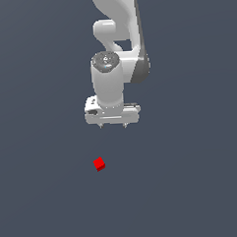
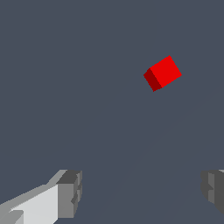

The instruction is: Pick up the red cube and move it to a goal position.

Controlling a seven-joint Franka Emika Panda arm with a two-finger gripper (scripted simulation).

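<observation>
The red cube (image 1: 99, 164) is a tiny bright red block lying on the dark grey floor, turned at an angle. My white gripper (image 1: 112, 126) hangs above it and slightly toward the exterior view's right, well clear of the cube. Its two short fingertips (image 1: 101, 126) point down and stand apart, so it is open with nothing between them. In the wrist view the red cube (image 2: 162, 73) shows beyond the gripper (image 2: 140, 194), outside the gap between the two grey finger pads (image 2: 70, 194).
The white arm (image 1: 117, 37) rises from the gripper toward the top of the exterior view. Plain dark grey floor (image 1: 193, 185) surrounds the cube on all sides.
</observation>
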